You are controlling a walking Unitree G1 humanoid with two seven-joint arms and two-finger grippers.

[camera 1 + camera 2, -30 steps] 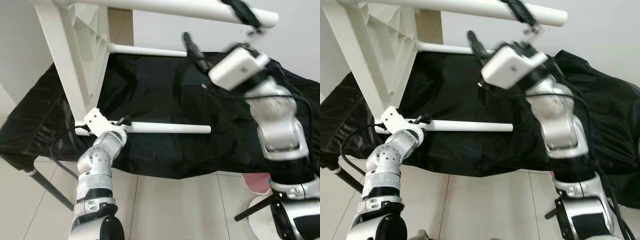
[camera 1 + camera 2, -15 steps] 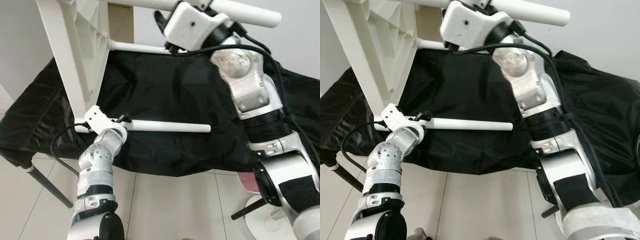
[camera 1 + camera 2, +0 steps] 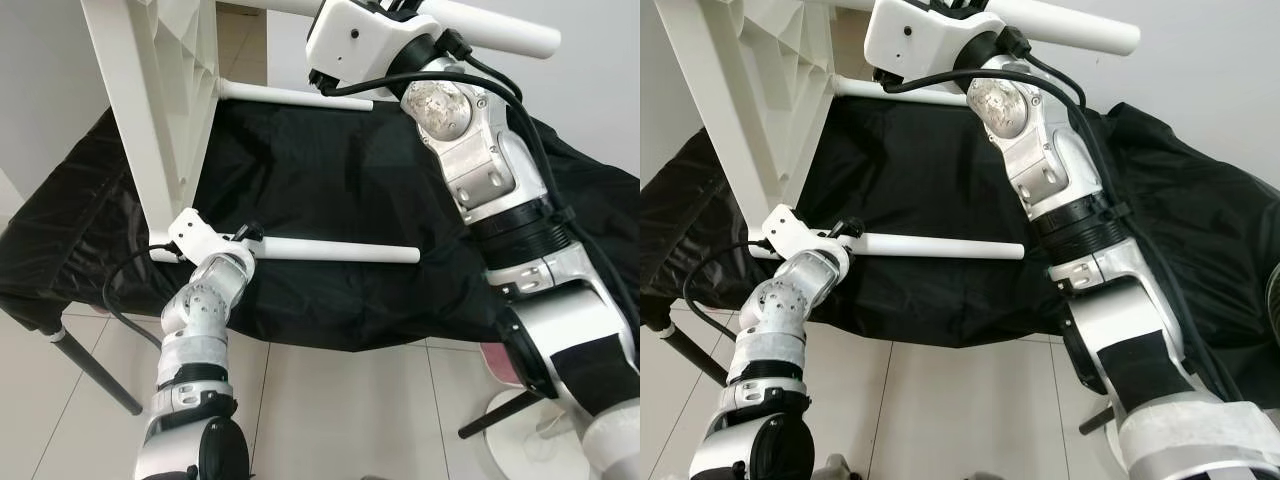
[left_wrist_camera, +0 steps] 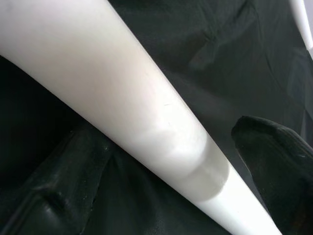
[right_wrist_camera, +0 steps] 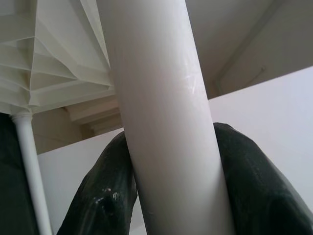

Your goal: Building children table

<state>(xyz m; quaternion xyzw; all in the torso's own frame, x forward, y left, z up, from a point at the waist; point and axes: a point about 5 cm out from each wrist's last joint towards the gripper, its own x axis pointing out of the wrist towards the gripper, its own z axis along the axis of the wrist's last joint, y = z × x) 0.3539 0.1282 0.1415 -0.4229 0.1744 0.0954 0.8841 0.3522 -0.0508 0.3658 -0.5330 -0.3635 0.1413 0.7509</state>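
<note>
On the desk draped in wrinkled black cloth [image 3: 330, 190], a white plastic children's table [image 3: 160, 110] lies on its side, its ribbed underside exposed and smooth round legs projecting sideways. Left claw [image 4: 161, 161] is clamped on the lower leg [image 3: 330, 251] near its base. Right claw [image 5: 171, 196] grips the upper leg [image 3: 490, 25], black fingers [image 5: 254, 181] pressed against both sides of the tube.

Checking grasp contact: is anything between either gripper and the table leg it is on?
Nothing visible. The right gripper has its fingers against the upper table leg; the left gripper straddles the lower leg.
</note>
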